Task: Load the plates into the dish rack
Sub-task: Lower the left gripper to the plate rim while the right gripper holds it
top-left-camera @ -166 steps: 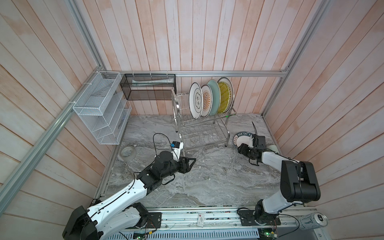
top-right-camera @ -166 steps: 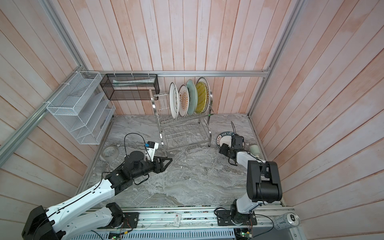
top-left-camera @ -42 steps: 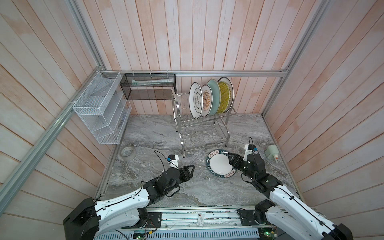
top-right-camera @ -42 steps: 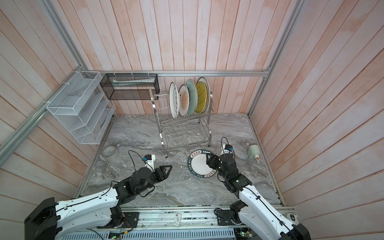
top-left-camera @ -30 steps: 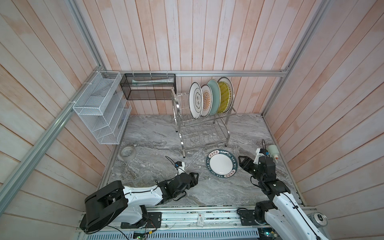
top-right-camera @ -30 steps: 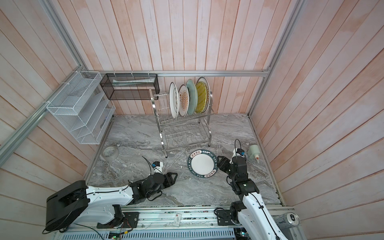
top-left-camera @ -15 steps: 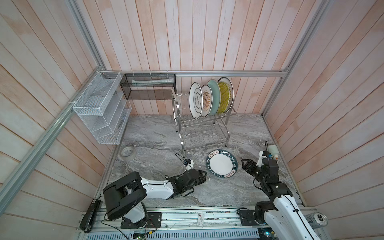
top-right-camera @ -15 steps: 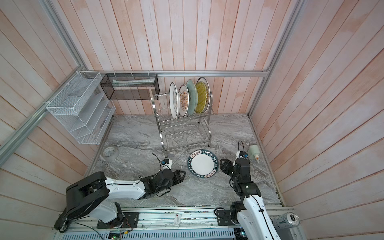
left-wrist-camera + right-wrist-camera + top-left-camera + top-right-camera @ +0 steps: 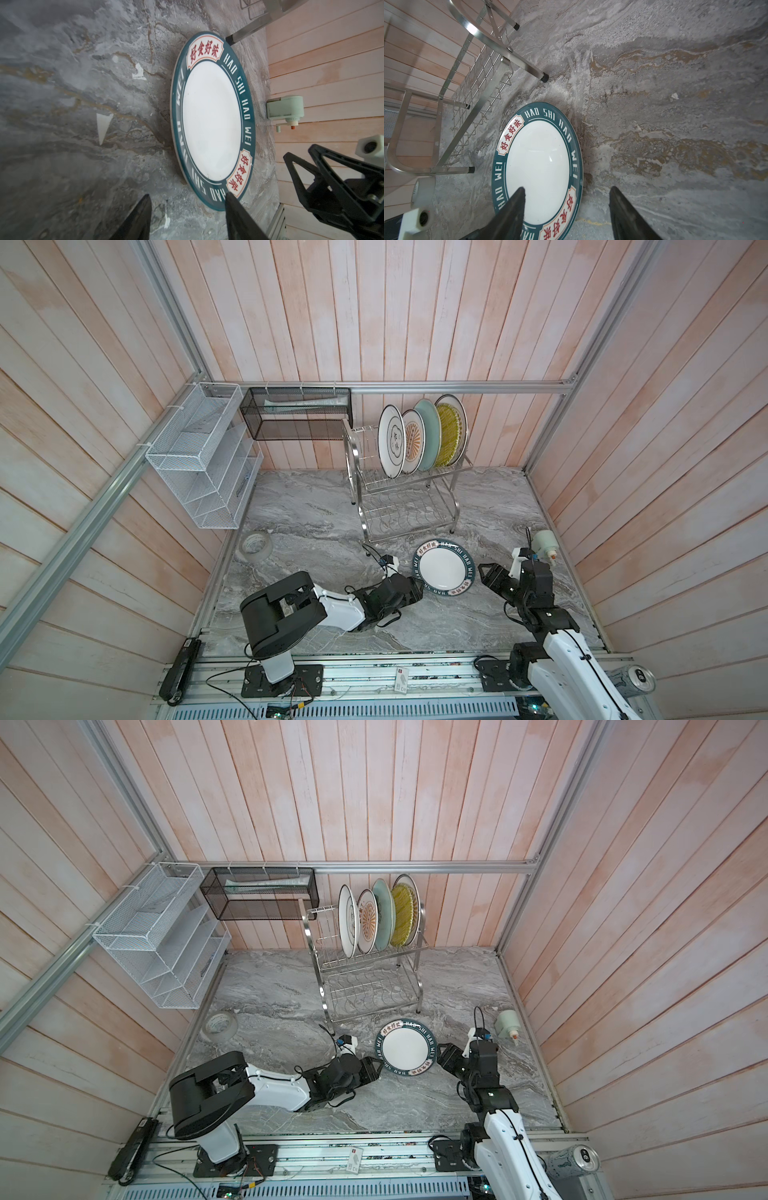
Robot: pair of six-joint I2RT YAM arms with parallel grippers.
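lettered plate (image 9: pixel 442 572) flat on grey marbled tabletop (image 9: pixel 311 506), pale plank walls (image 9: pixel 374 323)

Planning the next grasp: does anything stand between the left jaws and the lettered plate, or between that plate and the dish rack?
Nothing visible. The left gripper has open jaws at the rim of the lettered plate; only bare table lies between it and the dish rack, whose lower tier is empty.

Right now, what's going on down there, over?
Grippers: left gripper open at rim of lettered plate; right gripper open on its other side. Plate flat on table, not lifted. Nothing between it and dish rack.
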